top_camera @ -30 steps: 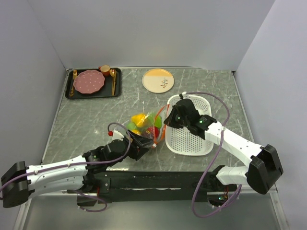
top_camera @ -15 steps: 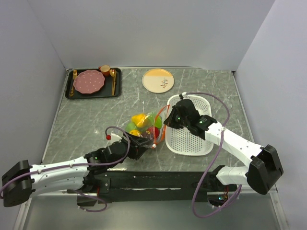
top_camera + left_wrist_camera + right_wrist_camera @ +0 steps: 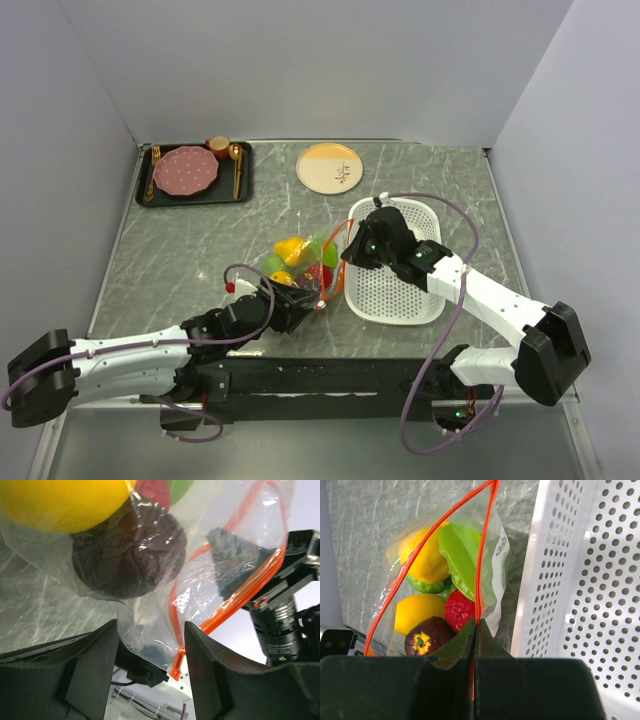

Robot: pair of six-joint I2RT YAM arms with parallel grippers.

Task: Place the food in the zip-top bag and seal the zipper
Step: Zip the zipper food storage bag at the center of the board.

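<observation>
The clear zip-top bag (image 3: pixel 300 262) lies mid-table, left of the basket, with the food inside. The right wrist view shows yellow pieces (image 3: pixel 420 611), a red ball (image 3: pixel 459 610), a dark maroon ball (image 3: pixel 426 637) and a green leafy piece (image 3: pixel 460 555) in the bag (image 3: pixel 495 555). My right gripper (image 3: pixel 350 252) (image 3: pixel 476 626) is shut on the orange-red zipper (image 3: pixel 481 540) at the bag's right edge. My left gripper (image 3: pixel 303 297) (image 3: pixel 151 630) is open, its fingers either side of the bag's near corner and the zipper's end (image 3: pixel 176 667). The maroon ball (image 3: pixel 127 555) is close above it. I cannot make out the slider.
A white perforated basket (image 3: pixel 398 270) (image 3: pixel 590 580) stands right beside the bag, under my right arm. A black tray (image 3: pixel 150 195) with a pink plate and gold cutlery sits far left. A round cream-and-orange plate (image 3: pixel 330 167) sits at the back middle.
My left arm has shifted slightly to the right and forward, its gripper staying at the bag's near corner. My right gripper and the bag have not visibly moved.
</observation>
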